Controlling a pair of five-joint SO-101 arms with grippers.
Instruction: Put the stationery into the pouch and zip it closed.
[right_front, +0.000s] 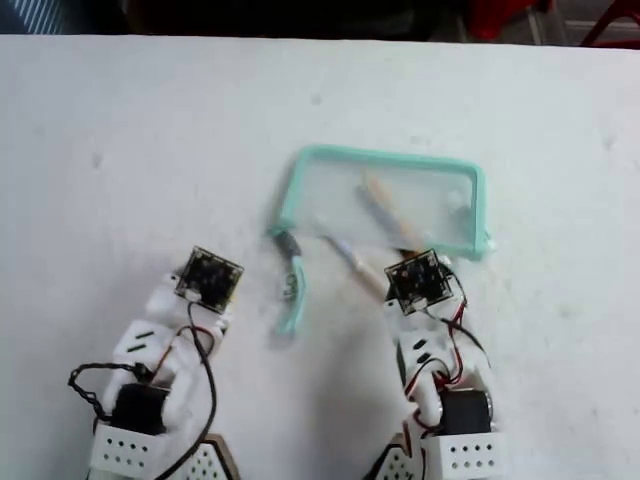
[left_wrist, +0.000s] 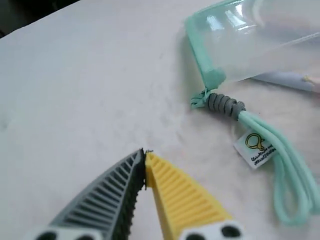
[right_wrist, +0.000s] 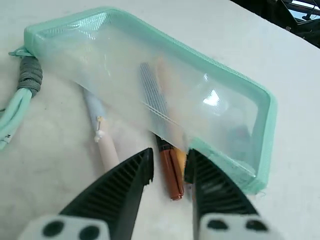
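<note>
The clear plastic pouch with mint-green zip trim (right_front: 385, 157) lies in the middle of the white table (right_front: 150, 120). The right gripper (right_wrist: 169, 155) (jaws slightly spread) straddles a copper-brown pen (right_wrist: 170, 180) poking from the pouch's near side. The left gripper (left_wrist: 145, 152), pressed together, sits toward the near-left corner.

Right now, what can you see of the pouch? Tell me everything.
The pouch is a clear, soft plastic rectangle edged in mint-green trim, lying flat on the white table. A mint cord loop with a grey wrap and a small tag hangs off one corner, trailing toward the arms. Its near long side looks open: a white pen and a copper pen stick out there, their other ends inside. The right gripper sits at that edge, jaws apart astride the copper pen.
</note>
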